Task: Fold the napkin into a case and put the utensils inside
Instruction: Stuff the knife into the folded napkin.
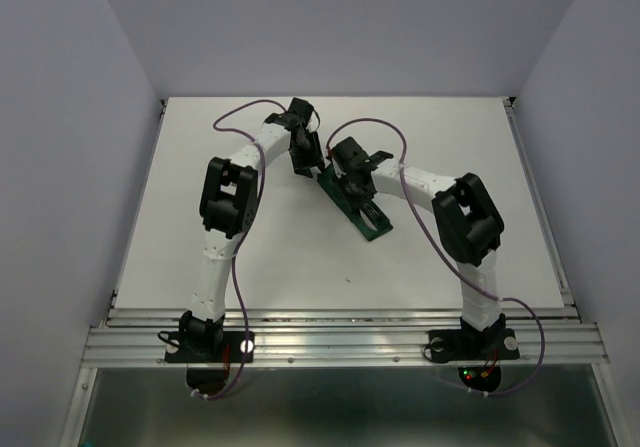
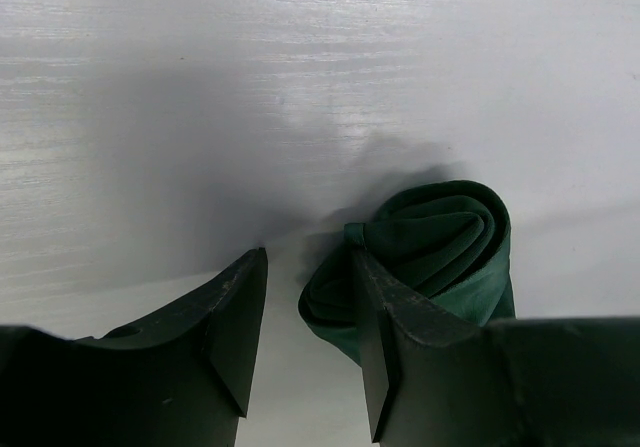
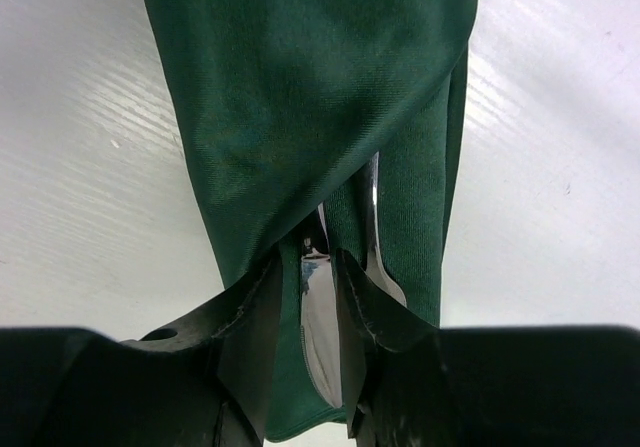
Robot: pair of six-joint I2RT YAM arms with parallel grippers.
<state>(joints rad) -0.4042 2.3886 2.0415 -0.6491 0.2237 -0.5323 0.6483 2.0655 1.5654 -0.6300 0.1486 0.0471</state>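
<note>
Right end effector (image 3: 310,263) part open around silver utensil (image 3: 320,347), narrow dark green case (image 3: 300,97)

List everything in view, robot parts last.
napkin: 1, dark green, folded into a narrow case, mid-table between the arms; far end rolled
utensils: 2, silver, poking out of the napkin's near end
table: 1, white, under everything
walls: pale lavender, left, right and back
rail: 1, bare aluminium, near edge, carries both bases
cables: 2, purple, one looped along each arm
arms: 2, white with black joints, both reaching to mid-table
left fingers: black, open, gap empty, beside the napkin's rolled end
right fingers: black, part open around one utensil at the napkin's near end
</note>
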